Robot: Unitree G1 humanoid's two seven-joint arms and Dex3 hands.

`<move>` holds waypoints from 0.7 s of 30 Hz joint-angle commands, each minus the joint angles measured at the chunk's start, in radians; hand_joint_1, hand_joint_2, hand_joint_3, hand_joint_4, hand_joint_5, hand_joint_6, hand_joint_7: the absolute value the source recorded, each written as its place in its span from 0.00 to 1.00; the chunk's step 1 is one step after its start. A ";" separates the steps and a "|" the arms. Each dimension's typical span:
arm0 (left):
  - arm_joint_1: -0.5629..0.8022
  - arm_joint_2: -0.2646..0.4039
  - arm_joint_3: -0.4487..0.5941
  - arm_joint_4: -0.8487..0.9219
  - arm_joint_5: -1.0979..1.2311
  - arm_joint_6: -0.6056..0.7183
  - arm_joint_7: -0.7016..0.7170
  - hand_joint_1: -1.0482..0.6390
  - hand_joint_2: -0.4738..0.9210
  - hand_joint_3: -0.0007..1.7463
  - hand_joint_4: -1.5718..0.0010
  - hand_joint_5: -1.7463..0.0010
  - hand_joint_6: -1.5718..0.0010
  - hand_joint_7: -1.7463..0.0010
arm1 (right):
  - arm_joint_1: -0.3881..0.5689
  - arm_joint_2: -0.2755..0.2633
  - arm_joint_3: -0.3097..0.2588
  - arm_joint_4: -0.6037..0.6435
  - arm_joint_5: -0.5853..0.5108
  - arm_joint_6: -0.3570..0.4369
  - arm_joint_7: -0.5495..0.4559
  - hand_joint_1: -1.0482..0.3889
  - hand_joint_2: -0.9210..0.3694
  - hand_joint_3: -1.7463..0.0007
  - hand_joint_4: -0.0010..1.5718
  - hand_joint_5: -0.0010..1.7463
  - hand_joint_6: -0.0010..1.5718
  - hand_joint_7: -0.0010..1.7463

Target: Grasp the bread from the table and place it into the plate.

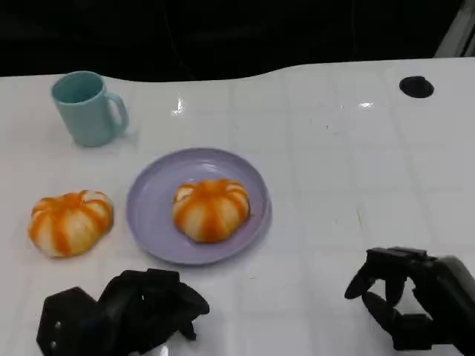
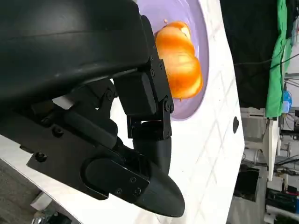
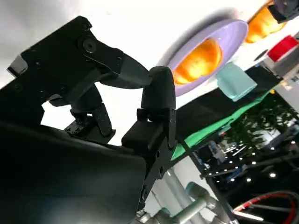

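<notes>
In the head view one bread (image 1: 211,209) already lies in the middle of the purple plate (image 1: 148,210), while a second bread (image 1: 70,222) sits on the white table (image 1: 356,170) just beside the plate's left rim, with a blue mug (image 1: 87,108) further back. The left hand (image 1: 122,311) hangs low near the table's front edge, its fingers curled in and holding nothing; the right hand (image 1: 415,297) is well off to the right, fingers bent with tips together, also holding nothing. In the left wrist view, the left hand's fingers (image 2: 149,112) are folded with nothing between them, and the plated bread lies beyond. In the right wrist view, the right hand's fingers (image 3: 156,100) are closed on nothing, with the plate, both breads and the mug in the distance. One placement looks finished; I judge the next move to be the left hand opening and reaching for the bread left on the table.
</notes>
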State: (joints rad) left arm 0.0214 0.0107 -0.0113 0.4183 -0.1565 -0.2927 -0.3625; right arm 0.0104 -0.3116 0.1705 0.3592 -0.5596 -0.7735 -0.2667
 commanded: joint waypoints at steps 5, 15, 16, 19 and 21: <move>-0.006 0.024 0.016 0.015 0.004 0.006 0.000 0.00 0.94 0.00 0.43 0.15 0.11 0.67 | -0.007 0.013 0.010 0.027 -0.053 0.022 -0.079 0.52 0.37 0.32 0.55 1.00 0.45 0.89; -0.003 0.028 0.019 0.016 0.001 0.008 -0.005 0.00 0.93 0.00 0.43 0.15 0.12 0.67 | -0.032 0.009 0.037 0.076 -0.104 0.011 -0.162 0.51 0.37 0.31 0.56 1.00 0.44 0.89; -0.003 0.029 0.019 0.016 0.003 0.006 -0.005 0.00 0.94 0.00 0.43 0.15 0.12 0.67 | -0.032 0.008 0.039 0.075 -0.103 0.016 -0.162 0.51 0.37 0.31 0.56 1.00 0.44 0.90; -0.002 0.029 0.019 0.016 0.002 0.001 -0.007 0.01 0.94 0.00 0.43 0.15 0.12 0.67 | -0.038 0.007 0.041 0.084 -0.081 0.012 -0.155 0.51 0.37 0.32 0.56 1.00 0.44 0.90; 0.000 0.028 0.020 0.013 -0.001 0.004 -0.007 0.01 0.94 0.00 0.43 0.15 0.12 0.67 | -0.041 0.006 0.042 0.086 -0.076 0.011 -0.154 0.51 0.37 0.31 0.56 1.00 0.44 0.90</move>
State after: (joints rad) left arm 0.0180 0.0231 0.0022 0.4249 -0.1592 -0.2902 -0.3635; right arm -0.0259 -0.2921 0.2147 0.4340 -0.6518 -0.7566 -0.4176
